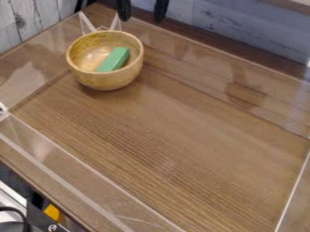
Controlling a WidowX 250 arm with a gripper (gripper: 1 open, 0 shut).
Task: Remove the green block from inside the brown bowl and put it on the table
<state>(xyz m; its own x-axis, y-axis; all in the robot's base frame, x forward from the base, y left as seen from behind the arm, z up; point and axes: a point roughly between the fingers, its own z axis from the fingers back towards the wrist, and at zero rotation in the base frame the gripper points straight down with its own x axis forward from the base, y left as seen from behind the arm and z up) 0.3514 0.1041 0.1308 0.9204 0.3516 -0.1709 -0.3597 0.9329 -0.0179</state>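
Observation:
The brown bowl (104, 82) stands on the table (182, 136) at the back left. Inside it the green block (115, 60) lies tilted against the right side of the pale interior. Two dark fingertips of my gripper (140, 7) poke in at the top edge of the camera view, behind and a little right of the bowl. They stand apart with nothing between them, so the gripper is open. The rest of the arm is out of view.
Low clear plastic walls (61, 168) edge the tabletop on all sides, with an upright corner just behind the bowl. A grey plank wall (242, 23) runs along the back. Dark equipment (24, 216) sits below the front left corner.

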